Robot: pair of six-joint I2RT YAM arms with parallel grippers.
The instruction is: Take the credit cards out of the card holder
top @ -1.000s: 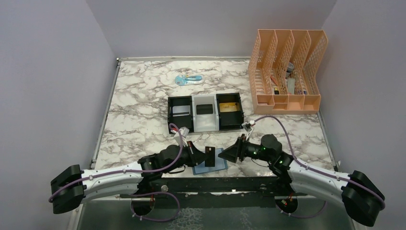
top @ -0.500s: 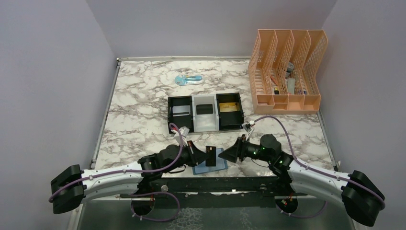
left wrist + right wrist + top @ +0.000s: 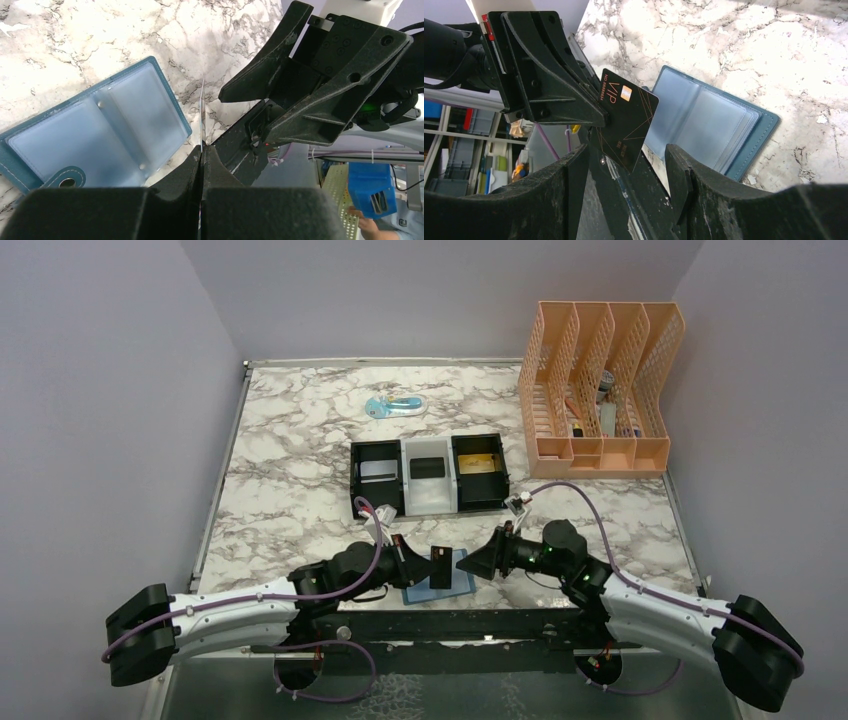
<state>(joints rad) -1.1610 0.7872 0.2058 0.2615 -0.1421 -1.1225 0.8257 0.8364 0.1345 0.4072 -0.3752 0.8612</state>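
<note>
Scene: marble-patterned counter (image 3: 300,460), two arms meeting at its near edge, at 6 o'clock from a black-and-white three-compartment tray (image 3: 428,475).
Task's thing: small flat teal-blue folding card holder (image 3: 458,582), lying open on the counter with its paler clear sleeves (image 3: 100,130) facing up. It sits below and between the two tools.
Card: black rectangular plastic card with gold "VIP" lettering (image 3: 626,117), out of the holder and held on edge in the air. It looks like a thin line from the left wrist (image 3: 202,115).
Left tool: clenched on the middle of the card's long edge. In the top view it (image 3: 424,565) reaches in from 9 o'clock.
Right tool: released, with nothing grasped (image 3: 624,152). Its two fingers (image 3: 679,165) stop just short of the card without touching it. In the top view it (image 3: 482,560) comes from 3 o'clock.
Key relation: from the right wrist, the card lies at 12 o'clock of the right tool's gap, its face turned toward that camera. Its long axis runs roughly from 1 to 7 o'clock.
Nearer arm: the left holds the card; the right is just beside it.
Judged step: probably a hand-over. The right tool would close on the card's free half before the left lets go.
Risk: the card could slip if it is released early.
</note>
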